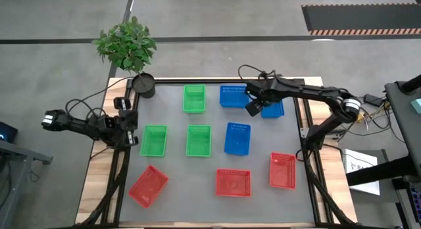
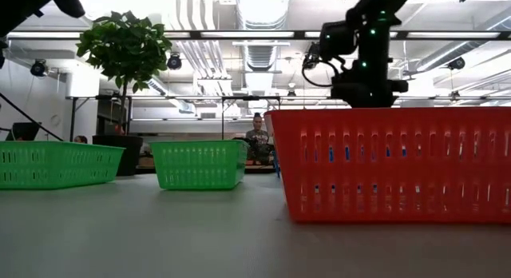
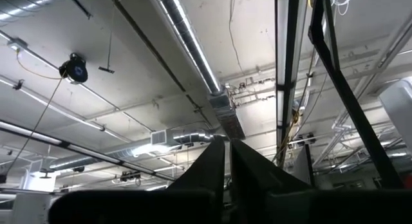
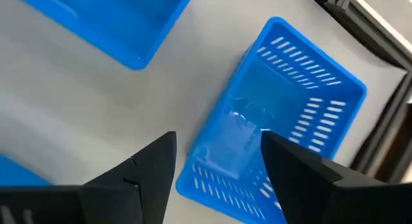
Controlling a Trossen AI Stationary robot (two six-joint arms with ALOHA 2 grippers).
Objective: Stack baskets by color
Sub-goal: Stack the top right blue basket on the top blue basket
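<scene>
From above, nine baskets lie open side up on the grey table (image 1: 171, 189): three green ones, one at the back (image 1: 194, 98) and two side by side mid-table (image 1: 154, 141) (image 1: 198, 140), all with long axes running front to back; three blue ones, one at the back (image 1: 233, 96) lying crosswise, one just beside it at the back right (image 1: 272, 109) half hidden under the arm, and one mid-table (image 1: 237, 138) running front to back; three red ones along the front, the left (image 1: 148, 185) turned on a diagonal, the middle (image 1: 233, 182) crosswise, the right (image 1: 283, 170) front to back. The right gripper (image 1: 254, 107) reaches in from the right edge, arm stretched across, over the back-right blue basket; the left gripper (image 1: 133, 121) is folded back at the table's left edge by the black pot (image 1: 143, 85). From table height, a red basket (image 2: 390, 164) fills the near right with its long slotted side square on, two green ones (image 2: 54, 164) (image 2: 200, 164) sit farther back, and the right arm hangs above. The left wrist view looks up at the ceiling, its fingers (image 3: 212, 166) pressed together, holding nothing. The right wrist view looks down into the blue basket (image 4: 283, 114), mesh-sided and lying on a diagonal, with the right gripper's (image 4: 219, 153) fingers about half open over its near short end, gripping nothing.
</scene>
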